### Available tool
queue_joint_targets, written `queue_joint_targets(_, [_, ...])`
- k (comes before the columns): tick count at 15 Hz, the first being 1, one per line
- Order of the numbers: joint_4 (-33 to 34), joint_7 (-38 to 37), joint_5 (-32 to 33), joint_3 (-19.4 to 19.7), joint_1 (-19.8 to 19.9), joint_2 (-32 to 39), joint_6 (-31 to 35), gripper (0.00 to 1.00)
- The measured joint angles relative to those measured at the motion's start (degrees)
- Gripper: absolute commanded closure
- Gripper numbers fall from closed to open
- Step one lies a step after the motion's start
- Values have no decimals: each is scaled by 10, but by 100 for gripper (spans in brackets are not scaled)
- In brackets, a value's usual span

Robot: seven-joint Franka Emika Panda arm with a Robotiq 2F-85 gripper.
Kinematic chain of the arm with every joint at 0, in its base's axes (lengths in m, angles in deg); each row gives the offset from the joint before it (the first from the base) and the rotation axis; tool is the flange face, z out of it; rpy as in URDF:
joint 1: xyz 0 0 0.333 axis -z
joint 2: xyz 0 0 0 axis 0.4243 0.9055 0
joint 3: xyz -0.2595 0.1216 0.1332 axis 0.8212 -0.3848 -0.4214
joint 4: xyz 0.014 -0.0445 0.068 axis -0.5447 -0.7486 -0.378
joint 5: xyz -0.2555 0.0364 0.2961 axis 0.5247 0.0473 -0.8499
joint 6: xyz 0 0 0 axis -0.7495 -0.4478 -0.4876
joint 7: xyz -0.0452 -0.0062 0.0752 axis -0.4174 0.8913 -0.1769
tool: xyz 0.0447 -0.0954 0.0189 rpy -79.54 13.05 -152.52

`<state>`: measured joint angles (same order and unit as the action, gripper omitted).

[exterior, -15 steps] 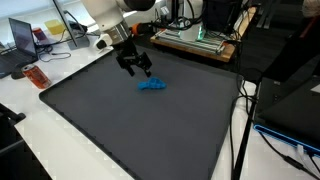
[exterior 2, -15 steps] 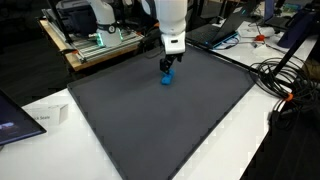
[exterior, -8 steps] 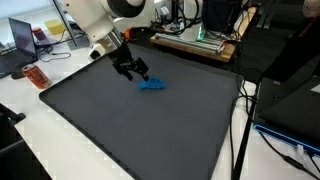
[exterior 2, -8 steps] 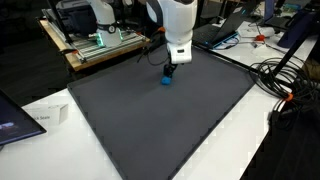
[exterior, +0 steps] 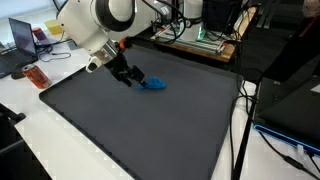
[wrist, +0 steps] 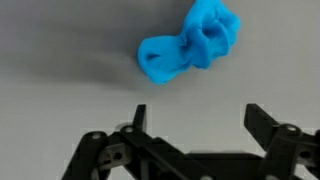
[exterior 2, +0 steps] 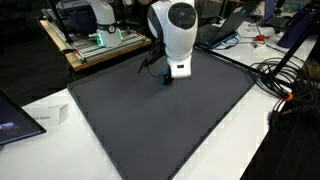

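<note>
Cloth (wrist: 190,45) lies just beyond gripper (wrist: 195,112) (jaws spread).

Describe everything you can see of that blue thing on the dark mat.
The blue thing is bunched, apparently soft cloth, a rounder lump at one end and a flatter lobe at the other. It lies on the dark mat, touching nothing else; the open pincer hangs just short of it.

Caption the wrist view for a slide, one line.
Open gripper, jaws empty, just short of a crumpled blue object lying on the dark grey mat.
</note>
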<state>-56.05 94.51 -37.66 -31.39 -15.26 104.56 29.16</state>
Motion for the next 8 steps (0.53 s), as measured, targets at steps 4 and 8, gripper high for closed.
queue_joint_targets(4, [-5, 44, -30, -2, 27, 4, 21, 0])
queue_joint_targets(8, [-34, 102, -58, -15, 45, -3, 95, 0])
